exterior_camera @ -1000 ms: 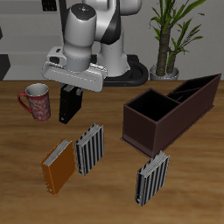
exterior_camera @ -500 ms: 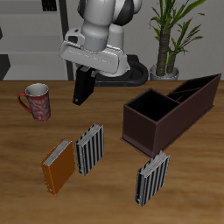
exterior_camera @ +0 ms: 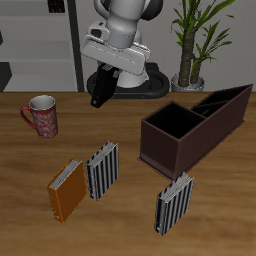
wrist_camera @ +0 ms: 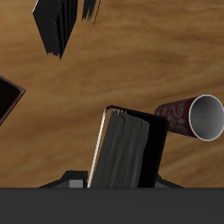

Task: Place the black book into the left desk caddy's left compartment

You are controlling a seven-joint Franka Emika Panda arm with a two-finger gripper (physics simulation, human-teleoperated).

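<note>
Thin matte black hardcover book [exterior_camera: 102, 88] with a pale page edge [wrist_camera: 96, 149] – tilted, lifted off the wood-grain bench [exterior_camera: 128, 140], upper centre of the exterior frame. Gripper [exterior_camera: 104, 78] clamped on it. Long maroon-brown open-topped box caddy [exterior_camera: 190, 122] – well apart, at right.

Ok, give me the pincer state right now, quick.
Pincer: closed on the black book, lifted clear of the table.

The tool [exterior_camera: 100, 88] holds the black book [exterior_camera: 101, 90] above the table [exterior_camera: 130, 215], between mug [exterior_camera: 42, 116] and left desk caddy [exterior_camera: 190, 125].
</note>
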